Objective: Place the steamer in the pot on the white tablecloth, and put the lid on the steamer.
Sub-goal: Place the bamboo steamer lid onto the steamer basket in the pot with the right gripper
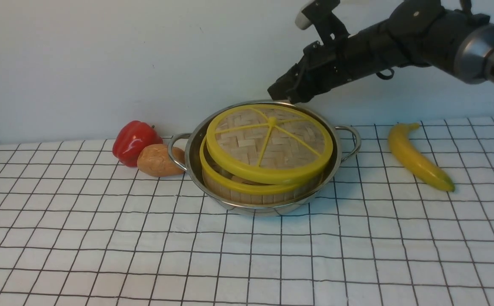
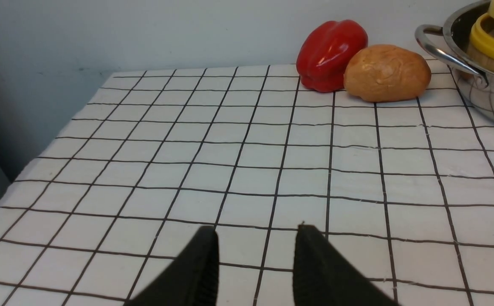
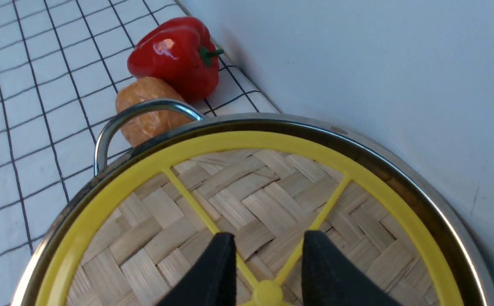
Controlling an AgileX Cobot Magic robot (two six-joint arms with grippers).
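The steamer sat in the pot at the middle of the frame on the white tablecloth. The lid lay on it askew, shifted toward the upper right, so I judged it needed seating. My right gripper hung just above its upper edge, jaws parted and empty, probably to grasp it. My left gripper hovered unclenched over bare cloth, out of the way.

Open tablecloth before the pot; pepper and potato close left, banana right.
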